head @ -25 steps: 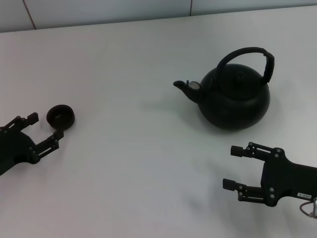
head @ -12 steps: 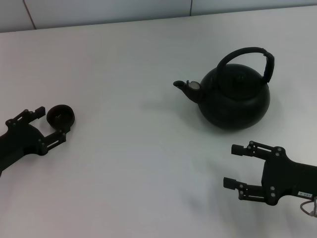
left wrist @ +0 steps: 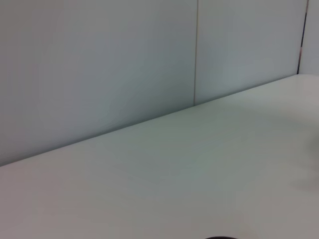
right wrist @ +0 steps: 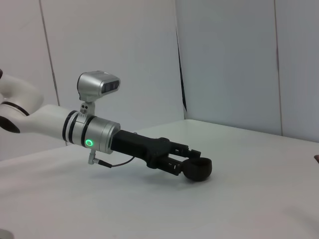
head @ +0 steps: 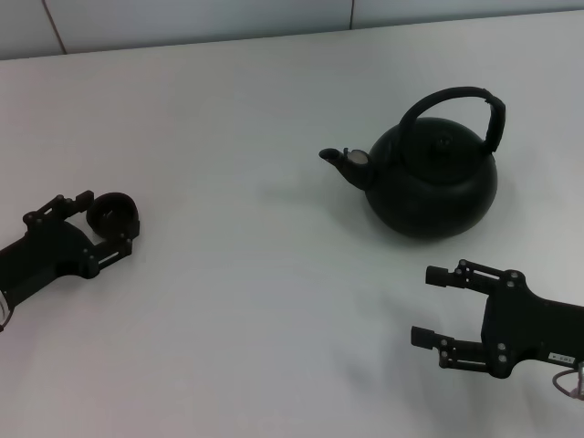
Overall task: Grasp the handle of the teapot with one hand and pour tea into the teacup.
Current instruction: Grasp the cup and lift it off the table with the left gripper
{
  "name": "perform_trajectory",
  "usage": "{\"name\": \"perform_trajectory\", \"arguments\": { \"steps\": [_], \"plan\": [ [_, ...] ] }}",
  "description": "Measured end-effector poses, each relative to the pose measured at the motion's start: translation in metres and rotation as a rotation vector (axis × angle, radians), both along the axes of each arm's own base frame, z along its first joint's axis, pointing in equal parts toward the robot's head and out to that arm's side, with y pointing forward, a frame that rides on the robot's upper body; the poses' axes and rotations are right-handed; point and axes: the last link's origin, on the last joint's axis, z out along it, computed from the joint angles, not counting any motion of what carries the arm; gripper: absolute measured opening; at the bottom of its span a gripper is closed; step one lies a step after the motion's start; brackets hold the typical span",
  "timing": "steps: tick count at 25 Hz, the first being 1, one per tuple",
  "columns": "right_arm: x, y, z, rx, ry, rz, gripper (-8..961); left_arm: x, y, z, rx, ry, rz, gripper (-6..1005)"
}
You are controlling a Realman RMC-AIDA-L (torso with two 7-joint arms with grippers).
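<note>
The matte-black teapot (head: 433, 182) stands upright at the right of the white table, its spout (head: 339, 160) pointing left and its arched handle (head: 453, 95) rising over the lid. The tiny black teacup (head: 112, 213) sits at the far left. My left gripper (head: 107, 222) is open, with one finger on each side of the teacup. The right wrist view shows this from the side, with the left gripper (right wrist: 193, 160) around the teacup (right wrist: 198, 169). My right gripper (head: 435, 306) is open and empty, in front of the teapot and apart from it.
The white table (head: 255, 301) runs back to a pale panelled wall (head: 182, 18). The left wrist view shows table, wall and a sliver of the teacup's dark rim at the bottom edge.
My left gripper has moved forward and to the right, so its fingers now lie on either side of the teacup. The right arm and the teapot have not moved.
</note>
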Motion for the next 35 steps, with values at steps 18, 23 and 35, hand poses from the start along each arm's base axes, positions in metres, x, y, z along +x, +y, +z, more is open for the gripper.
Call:
{"name": "perform_trajectory", "arguments": {
  "steps": [18, 23, 35],
  "plan": [
    [-0.0007, -0.0003, -0.0004, -0.001, 0.006, -0.001, 776, 0.0004, 0.0043, -0.0022, -0.001, 0.014, 0.011, 799],
    [-0.0008, -0.0002, -0.0003, -0.001, 0.006, -0.001, 776, 0.0009, 0.0045, -0.0024, 0.000, 0.012, 0.011, 799],
    [-0.0009, -0.0002, -0.0002, 0.000, 0.007, 0.000, 776, 0.0050, 0.0035, -0.0052, -0.011, -0.005, -0.004, 688]
  ]
}}
